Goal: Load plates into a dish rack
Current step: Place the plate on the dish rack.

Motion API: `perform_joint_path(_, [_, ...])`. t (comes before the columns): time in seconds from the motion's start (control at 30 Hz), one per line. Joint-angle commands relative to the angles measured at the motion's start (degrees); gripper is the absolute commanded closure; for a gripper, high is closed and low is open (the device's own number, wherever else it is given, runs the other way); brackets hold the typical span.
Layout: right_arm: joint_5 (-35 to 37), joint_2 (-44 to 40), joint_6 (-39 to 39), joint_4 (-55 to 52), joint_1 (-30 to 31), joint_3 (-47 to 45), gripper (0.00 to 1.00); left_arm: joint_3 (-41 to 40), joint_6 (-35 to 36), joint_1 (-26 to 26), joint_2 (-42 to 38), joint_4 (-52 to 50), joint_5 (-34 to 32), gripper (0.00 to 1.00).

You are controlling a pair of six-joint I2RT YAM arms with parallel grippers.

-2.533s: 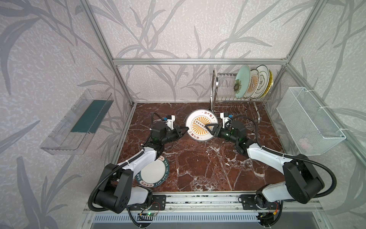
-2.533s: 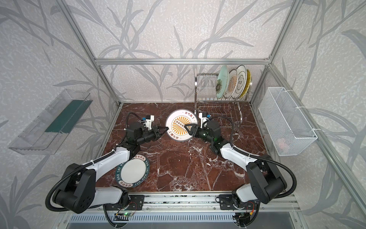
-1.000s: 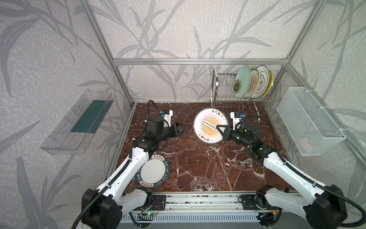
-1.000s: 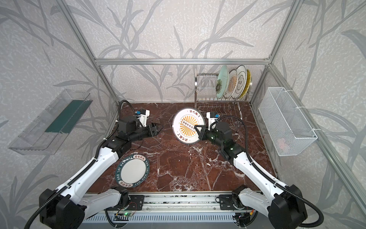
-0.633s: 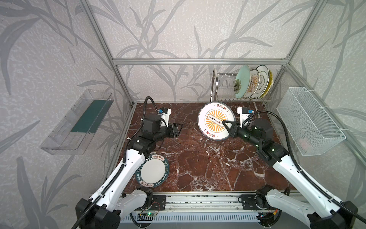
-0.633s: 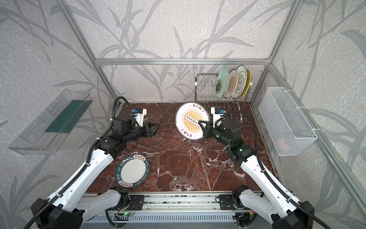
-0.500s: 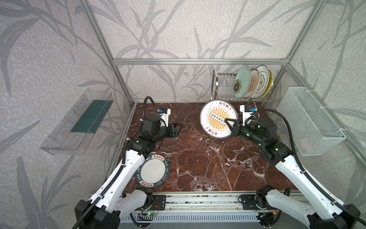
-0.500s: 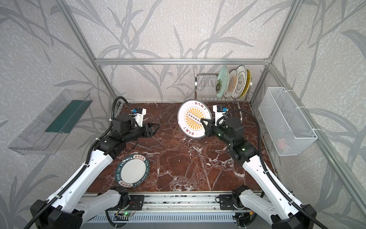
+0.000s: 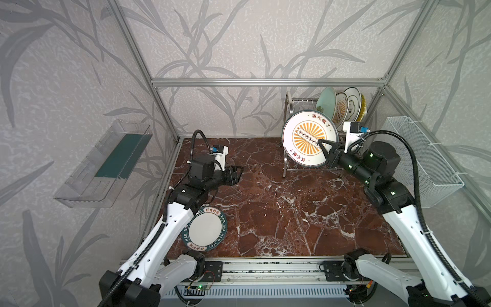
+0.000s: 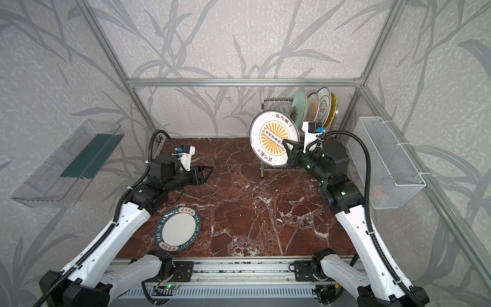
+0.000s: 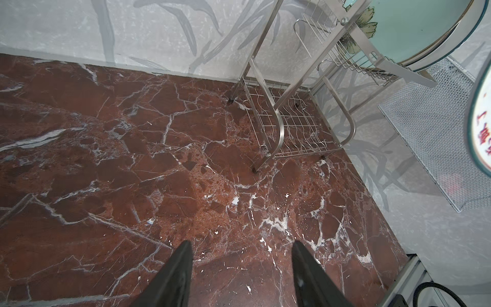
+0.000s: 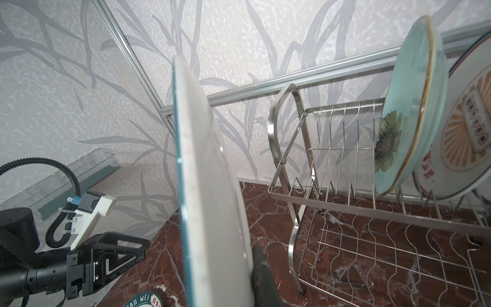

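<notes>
My right gripper [image 9: 322, 144] clamped on upright sunburst plate [image 9: 300, 133], upper right of frame, near dish rack [image 9: 288, 103], my left gripper [image 9: 237, 175] jaws apart, empty, teal-lettered plate [image 9: 206, 230] flat lower left

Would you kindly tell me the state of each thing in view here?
Sunburst plate: held on edge, airborne, not yet racked.
Right end effector: shut on the sunburst plate.
Left end effector: open, empty.
Teal-lettered plate: lying flat on the table.
Dish rack: four plates standing in its upper tier.
</notes>
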Motion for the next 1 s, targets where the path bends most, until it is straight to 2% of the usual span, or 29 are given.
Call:
perform_joint_path(0.0, [0.11,1.09,-2.20,1.13,-0.40,4.82,1.00,-1.02,0.63,0.24,-0.93,0.28,0.37,0.42])
perform_joint_path(0.97, [22.72,20.33,-15.90,0.03,-0.40,32.06,1.00,-1.58,-0.16,0.34,-1.96,1.15,3.85,0.42])
